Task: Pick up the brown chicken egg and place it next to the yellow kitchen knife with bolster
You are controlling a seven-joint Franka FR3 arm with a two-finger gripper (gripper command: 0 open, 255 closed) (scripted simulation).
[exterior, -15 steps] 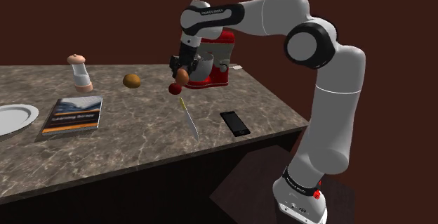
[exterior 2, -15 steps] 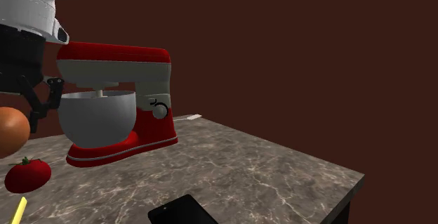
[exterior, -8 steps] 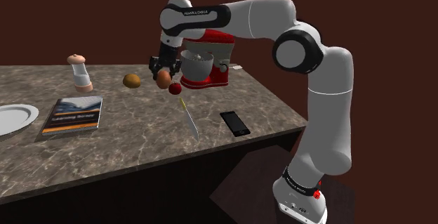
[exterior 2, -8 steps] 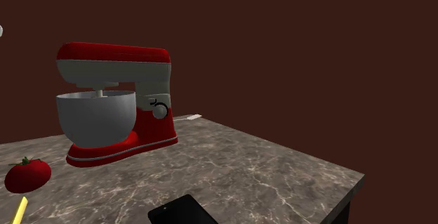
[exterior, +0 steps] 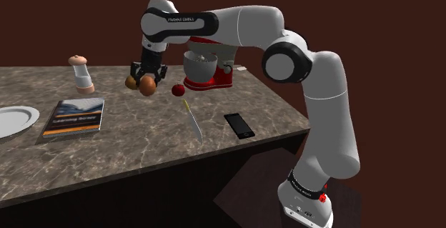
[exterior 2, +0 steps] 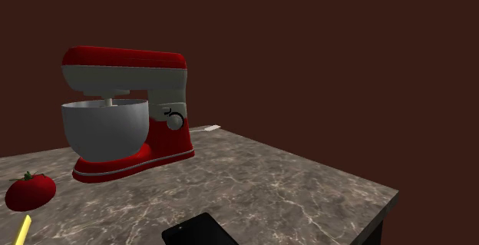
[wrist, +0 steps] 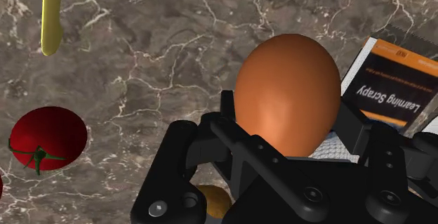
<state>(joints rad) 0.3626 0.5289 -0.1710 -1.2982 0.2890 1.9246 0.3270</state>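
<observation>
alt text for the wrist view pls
A brown egg sits clasped in the black gripper above a marbled counter. On the counter below lie a red tomato, a yellow knife handle and a book.

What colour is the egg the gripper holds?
The egg is plain orange-brown, no speckles; it shows best in the wrist view.

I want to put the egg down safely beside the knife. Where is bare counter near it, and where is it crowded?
For the egg, the widest bare counter lies between the book and the knife. A narrower strip runs between the blade and the phone. By the handle it is crowded: the tomato sits close, the mixer behind it.
</observation>
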